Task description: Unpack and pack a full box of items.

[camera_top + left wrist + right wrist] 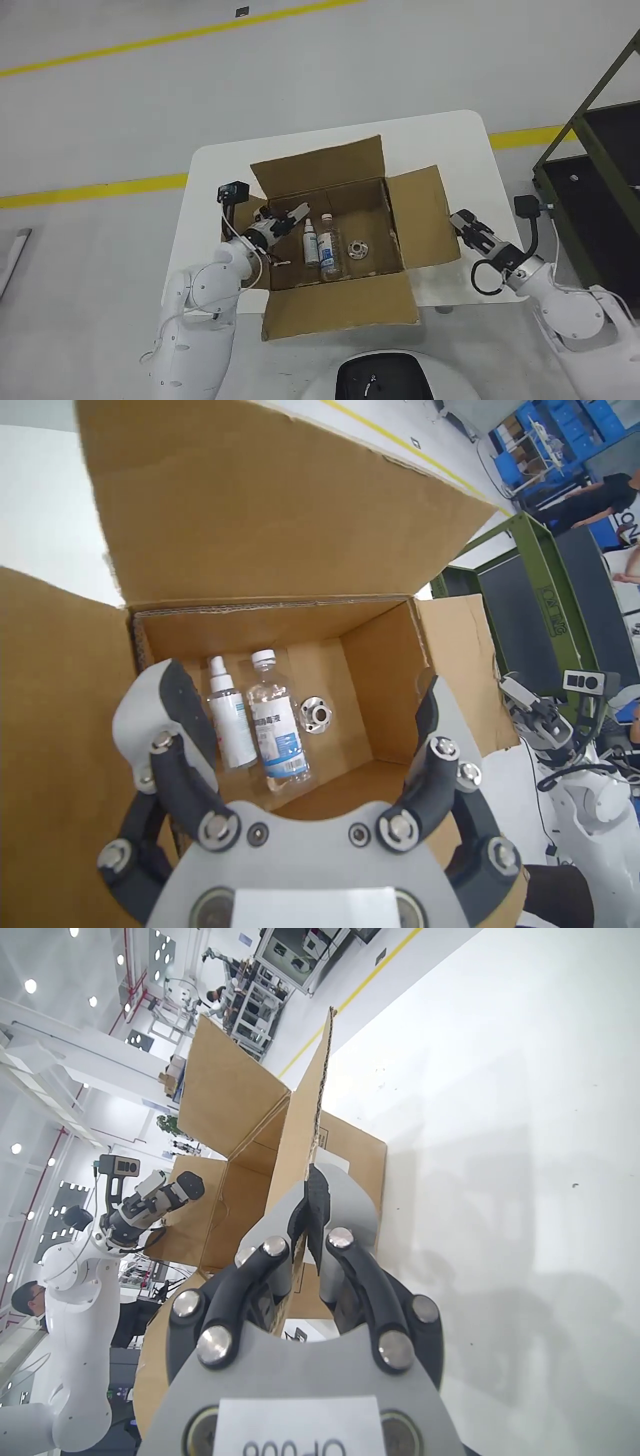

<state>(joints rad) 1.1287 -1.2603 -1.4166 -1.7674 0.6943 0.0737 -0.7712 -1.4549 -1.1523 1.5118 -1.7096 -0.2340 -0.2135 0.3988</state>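
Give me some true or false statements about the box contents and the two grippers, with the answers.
The box holds a spray bottle, a clear bottle and a metal flange. True.
The left gripper is shut on the spray bottle. False: it is open and holds nothing.
The right gripper pinches a box flap. True.
Both bottles stand upright. False: they lie on their sides, next to each other.

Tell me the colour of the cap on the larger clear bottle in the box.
White cap, clearest in the left wrist view.
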